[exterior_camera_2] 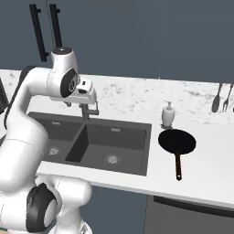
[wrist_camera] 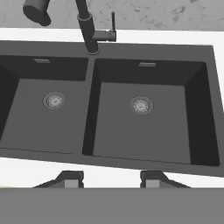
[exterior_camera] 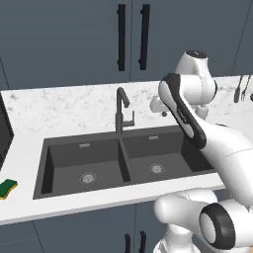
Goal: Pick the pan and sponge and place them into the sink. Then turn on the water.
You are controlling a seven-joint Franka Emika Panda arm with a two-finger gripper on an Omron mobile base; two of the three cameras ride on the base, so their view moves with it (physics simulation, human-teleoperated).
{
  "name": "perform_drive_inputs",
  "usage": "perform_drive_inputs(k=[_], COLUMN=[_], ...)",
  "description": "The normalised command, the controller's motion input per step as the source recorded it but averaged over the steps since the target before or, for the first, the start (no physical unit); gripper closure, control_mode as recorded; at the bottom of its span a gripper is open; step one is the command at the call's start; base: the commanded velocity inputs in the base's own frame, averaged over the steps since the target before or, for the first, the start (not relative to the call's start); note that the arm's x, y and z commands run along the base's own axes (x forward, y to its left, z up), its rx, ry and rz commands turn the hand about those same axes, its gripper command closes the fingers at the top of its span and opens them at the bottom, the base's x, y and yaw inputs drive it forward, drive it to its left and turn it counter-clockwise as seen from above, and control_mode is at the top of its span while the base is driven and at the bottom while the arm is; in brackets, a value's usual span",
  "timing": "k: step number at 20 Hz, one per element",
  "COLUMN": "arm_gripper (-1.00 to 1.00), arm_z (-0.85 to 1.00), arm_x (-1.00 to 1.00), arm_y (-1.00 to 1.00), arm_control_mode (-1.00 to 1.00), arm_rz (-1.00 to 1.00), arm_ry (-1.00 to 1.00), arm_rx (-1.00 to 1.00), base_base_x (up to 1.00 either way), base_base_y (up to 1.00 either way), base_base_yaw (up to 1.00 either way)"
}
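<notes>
Currently claw [wrist_camera: 108,178] hangs above the sink [wrist_camera: 199,113], jaws parted, holding nothing; pan [exterior_camera_2: 177,142] well off to its right on worktop [exterior_camera_2: 210,173].

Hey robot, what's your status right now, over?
Gripper open, empty, above the sink. Pan on counter right of sink, sponge on counter left. Both basins empty, no water. Nothing in the way.

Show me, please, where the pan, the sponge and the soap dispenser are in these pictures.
pan [exterior_camera_2: 177,141]: right base view, middle of its black dish.
sponge [exterior_camera: 7,187]: left base view, its green top.
soap dispenser [exterior_camera_2: 167,116]: right base view, its white body.
</notes>
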Motion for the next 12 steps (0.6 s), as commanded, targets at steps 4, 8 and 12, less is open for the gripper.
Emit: perform_drive_inputs(k=[4,8,12], arm_gripper=[-1.00,-1.00,-1.00], arm_z=[-0.02,-0.32,-0.29], arm_x=[-0.39,-0.71,-0.50], arm_y=[-0.08,-0.59,-0.76], arm_control_mode=[-1.00,-1.00,-1.00], arm_rz=[-0.02,-0.09,-0.06], arm_ry=[0.00,0.00,0.00], arm_rx=[0.00,0.01,0.03], base_base_x=[0.00,0.00,0.00], base_base_y=[0.00,0.00,0.00], base_base_yaw=[0.00,0.00,0.00])
